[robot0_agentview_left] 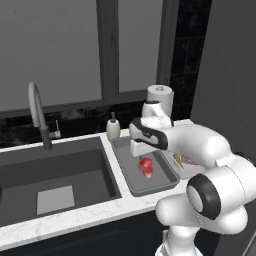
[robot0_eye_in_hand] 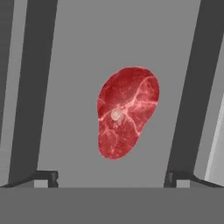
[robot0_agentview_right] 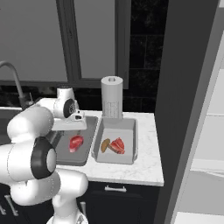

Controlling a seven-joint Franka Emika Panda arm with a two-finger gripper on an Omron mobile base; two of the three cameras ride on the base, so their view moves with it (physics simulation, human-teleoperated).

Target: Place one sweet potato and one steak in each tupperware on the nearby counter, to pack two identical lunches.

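Two grey tupperware trays sit side by side on the white marble counter (robot0_agentview_right: 144, 166). In the left tupperware (robot0_agentview_right: 85, 155) lies one red steak (robot0_agentview_right: 76, 143), seen from above as a marbled steak (robot0_eye_in_hand: 127, 111) flat on the tray floor (robot0_eye_in_hand: 65, 87). My gripper (robot0_eye_in_hand: 111, 178) hangs open just above it, fingertips (robot0_eye_in_hand: 46, 177) wide apart and touching nothing. The right tupperware (robot0_agentview_right: 126, 127) holds a brown sweet potato (robot0_agentview_right: 105, 145) beside a second steak (robot0_agentview_right: 117, 145). In the left base view the gripper (robot0_agentview_left: 142, 154) hovers over the steak (robot0_agentview_left: 146, 166), and my arm hides most of the right tray.
A dark sink (robot0_agentview_left: 60, 170) with a curved faucet (robot0_agentview_left: 37, 112) lies left of the trays, with a grey square (robot0_agentview_left: 55, 199) on its floor. A soap bottle (robot0_agentview_left: 113, 127) and a paper towel roll (robot0_agentview_right: 112, 97) stand behind the trays. A tall dark panel (robot0_agentview_right: 183, 109) borders the counter's right end.
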